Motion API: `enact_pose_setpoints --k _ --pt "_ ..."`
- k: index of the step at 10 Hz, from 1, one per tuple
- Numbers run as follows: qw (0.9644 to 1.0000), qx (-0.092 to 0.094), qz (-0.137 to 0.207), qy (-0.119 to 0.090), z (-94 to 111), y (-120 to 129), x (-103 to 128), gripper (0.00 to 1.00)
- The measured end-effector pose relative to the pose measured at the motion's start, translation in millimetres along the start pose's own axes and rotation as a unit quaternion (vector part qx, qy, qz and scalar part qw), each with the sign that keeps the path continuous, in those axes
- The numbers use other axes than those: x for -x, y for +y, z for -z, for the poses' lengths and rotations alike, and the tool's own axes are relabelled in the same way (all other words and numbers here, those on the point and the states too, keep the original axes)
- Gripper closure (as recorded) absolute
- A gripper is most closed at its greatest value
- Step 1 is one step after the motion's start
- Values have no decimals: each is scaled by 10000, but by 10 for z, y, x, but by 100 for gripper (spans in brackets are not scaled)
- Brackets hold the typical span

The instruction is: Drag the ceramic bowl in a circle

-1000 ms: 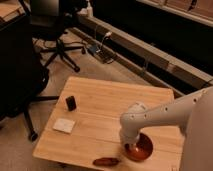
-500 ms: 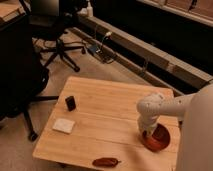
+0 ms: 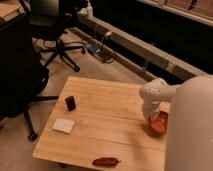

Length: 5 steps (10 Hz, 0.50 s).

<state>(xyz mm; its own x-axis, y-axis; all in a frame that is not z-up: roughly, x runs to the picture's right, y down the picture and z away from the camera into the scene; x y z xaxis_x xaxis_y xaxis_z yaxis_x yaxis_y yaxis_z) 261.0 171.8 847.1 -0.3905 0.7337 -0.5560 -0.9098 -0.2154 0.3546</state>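
A low rectangular light-wood table (image 3: 107,115) fills the middle, with black wheeled office chairs (image 3: 57,30) on the floor behind its far left corner and the robot's bulky white arm (image 3: 192,125) covering its right end. At that right edge sits the round orange-red ceramic bowl (image 3: 160,124), partly hidden by the arm, whose gripper (image 3: 151,119) reaches down at the bowl's left rim, clenched; it pinches the rim. Well left of the bowl lie a flat white square pad (image 3: 63,125), a reddish-brown elongated object (image 3: 105,161) at the near edge, and a small upright black block (image 3: 71,103).
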Motion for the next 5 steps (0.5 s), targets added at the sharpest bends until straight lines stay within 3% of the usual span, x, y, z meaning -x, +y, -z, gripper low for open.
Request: enact_pose_setpoints --k 2,5 --pt "9999 137 -6 -24 -16 184 195 100" --pt "9998 159 78 -102 49 371 433 100"
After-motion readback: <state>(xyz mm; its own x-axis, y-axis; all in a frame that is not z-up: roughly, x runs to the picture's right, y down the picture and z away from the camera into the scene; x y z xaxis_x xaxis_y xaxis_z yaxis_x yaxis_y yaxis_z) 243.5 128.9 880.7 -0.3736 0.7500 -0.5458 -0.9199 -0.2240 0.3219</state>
